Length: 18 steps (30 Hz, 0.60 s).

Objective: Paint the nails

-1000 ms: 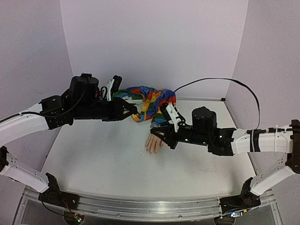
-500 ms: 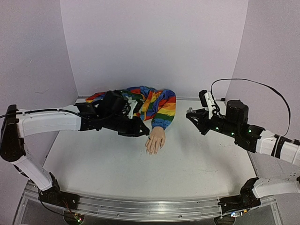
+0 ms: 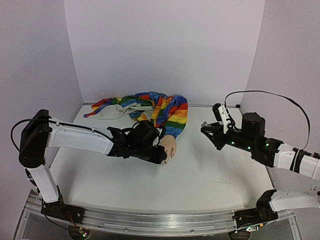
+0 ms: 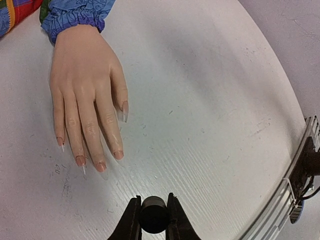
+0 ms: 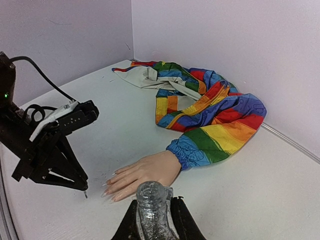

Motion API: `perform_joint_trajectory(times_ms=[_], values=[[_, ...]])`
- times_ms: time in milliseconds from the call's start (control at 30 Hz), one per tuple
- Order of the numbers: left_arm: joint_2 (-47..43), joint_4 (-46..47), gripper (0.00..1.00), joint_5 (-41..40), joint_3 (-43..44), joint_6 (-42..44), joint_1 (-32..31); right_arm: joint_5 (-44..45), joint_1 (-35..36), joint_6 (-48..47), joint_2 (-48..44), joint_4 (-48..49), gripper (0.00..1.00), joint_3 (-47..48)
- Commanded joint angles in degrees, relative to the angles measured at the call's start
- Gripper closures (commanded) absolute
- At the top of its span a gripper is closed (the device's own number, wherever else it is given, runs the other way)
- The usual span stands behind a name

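Observation:
The mannequin hand [image 3: 168, 147] lies palm down mid-table, ending a rainbow-striped sleeve [image 3: 165, 112]. In the left wrist view its nails [image 4: 118, 155] point toward the camera, long and pale. My left gripper [image 3: 161, 156] sits low at the fingertips, shut on a black brush cap [image 4: 153, 216]. In the right wrist view the thin brush tip [image 5: 86, 194] hangs just left of the fingers [image 5: 117, 187]. My right gripper [image 3: 206, 129] hovers to the right of the hand, shut on an open glittery polish bottle [image 5: 150, 192].
The sleeve's loose cloth [image 3: 112, 106] trails toward the back left corner. Purple walls close in the back and sides. A metal rail [image 3: 150, 221] runs along the near edge and also shows in the left wrist view [image 4: 300, 172]. A black cable [image 3: 260, 94] arcs over the right arm.
My left gripper has come down from the sleeve to the hand's fingertips. My right gripper has drawn away from the hand to the right with the bottle.

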Motion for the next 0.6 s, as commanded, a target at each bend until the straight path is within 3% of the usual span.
perform_joint_trajectory(times_ms=[0,567], values=[[3.5,4.7,1.0,-4.0,1.6,2.1,0.0,0.3,-0.2,-0.7,-1.2,5.3,1.0,-1.0],[9.5,5.7,1.0,-5.2,6.3,4.2,0.3,0.8,-0.2,-0.8,-2.5,6.6,1.0,-2.6]])
